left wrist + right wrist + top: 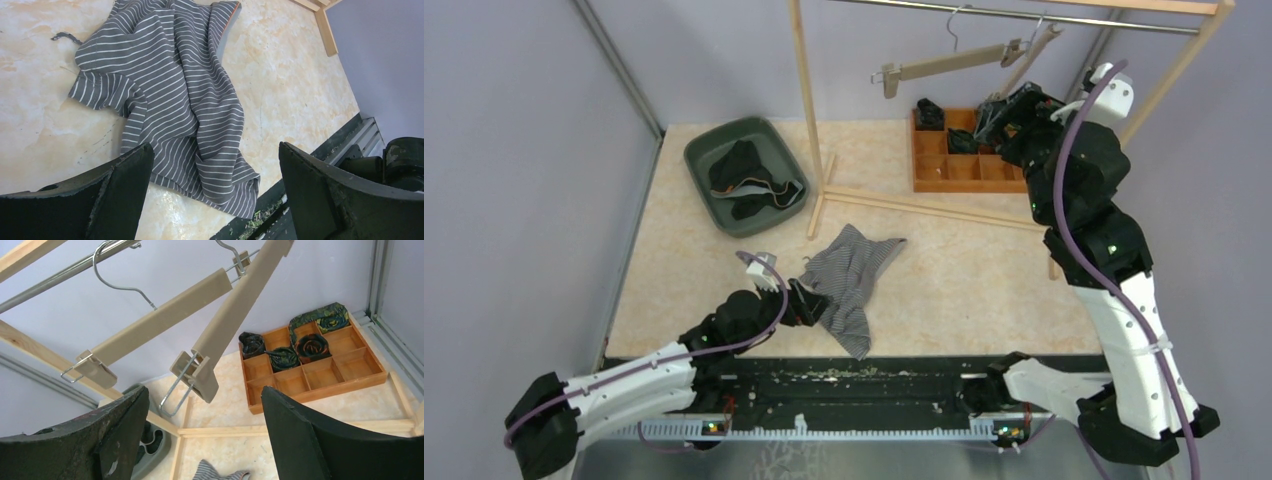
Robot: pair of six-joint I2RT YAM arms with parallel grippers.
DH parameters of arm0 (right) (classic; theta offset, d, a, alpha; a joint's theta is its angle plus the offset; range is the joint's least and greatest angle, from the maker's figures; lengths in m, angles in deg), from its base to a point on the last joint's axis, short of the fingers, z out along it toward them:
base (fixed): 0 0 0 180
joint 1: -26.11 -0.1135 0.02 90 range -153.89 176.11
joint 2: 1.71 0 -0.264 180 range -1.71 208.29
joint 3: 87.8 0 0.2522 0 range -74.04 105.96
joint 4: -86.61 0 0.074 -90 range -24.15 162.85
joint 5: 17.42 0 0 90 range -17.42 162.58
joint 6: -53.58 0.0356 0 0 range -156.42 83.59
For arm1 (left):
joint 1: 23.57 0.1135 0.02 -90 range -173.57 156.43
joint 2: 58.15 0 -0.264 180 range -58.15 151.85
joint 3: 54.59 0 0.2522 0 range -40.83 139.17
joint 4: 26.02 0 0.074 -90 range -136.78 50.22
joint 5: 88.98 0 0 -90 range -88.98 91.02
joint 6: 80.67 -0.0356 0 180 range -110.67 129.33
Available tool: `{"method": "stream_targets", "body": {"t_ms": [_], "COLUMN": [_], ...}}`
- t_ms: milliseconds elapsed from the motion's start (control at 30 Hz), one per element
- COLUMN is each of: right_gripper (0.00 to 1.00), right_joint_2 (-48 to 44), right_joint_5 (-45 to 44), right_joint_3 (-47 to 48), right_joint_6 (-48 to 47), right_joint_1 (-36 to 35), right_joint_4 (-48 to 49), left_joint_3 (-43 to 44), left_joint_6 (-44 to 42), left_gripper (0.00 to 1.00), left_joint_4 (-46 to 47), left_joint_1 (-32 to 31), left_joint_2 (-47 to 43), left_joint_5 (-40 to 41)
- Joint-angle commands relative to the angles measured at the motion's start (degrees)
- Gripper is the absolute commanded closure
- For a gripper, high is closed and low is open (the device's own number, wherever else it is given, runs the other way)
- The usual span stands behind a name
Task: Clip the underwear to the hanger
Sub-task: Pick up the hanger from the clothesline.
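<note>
The underwear [852, 280] is a grey, white-striped garment lying crumpled on the table near its front edge. My left gripper [809, 300] hovers open just left of it. In the left wrist view the underwear [175, 100] lies ahead of and between the spread fingers of that gripper [215, 150], which hold nothing. Two beige clip hangers hang from the metal rail: one hanger [949, 62] slopes left, the other [1036, 50] is steeper. My right gripper [999, 115] is raised by them and open. In the right wrist view, the steeper hanger's clip [197, 375] hangs just beyond the empty gripper [205, 392].
A green bin [699, 150] holding dark garments sits at the back left. A wooden divided tray [969, 186] with rolled items stands at the back right. The wooden rack's upright [809, 120] and floor bar [924, 205] cross the table behind the underwear.
</note>
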Motion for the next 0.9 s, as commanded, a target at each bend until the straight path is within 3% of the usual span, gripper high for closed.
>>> {"method": "stream_targets", "body": {"t_ms": [0,600,867], "right_gripper": [0.16,0.17,0.28], "right_joint_2": [-0.02,4.4,5.66], "right_joint_5": [-0.76,-9.35,-12.29], "right_joint_3": [1.65,6.52,8.47], "right_joint_6": [-1.84,-7.48,-11.09], "right_joint_1": [0.27,0.33,0.94], "right_joint_4": [0.1,-3.55,-4.67], "left_joint_3": [-0.34,0.09,-0.15], "left_joint_6": [0.35,0.09,0.3], "left_gripper": [0.01,0.01,0.01], "left_joint_4": [0.63,-0.2,-0.78], "left_joint_1": [0.1,0.16,0.11], "left_joint_2": [0.22,-0.12,-0.92], "left_joint_5": [0.19,0.34,0.69]}}
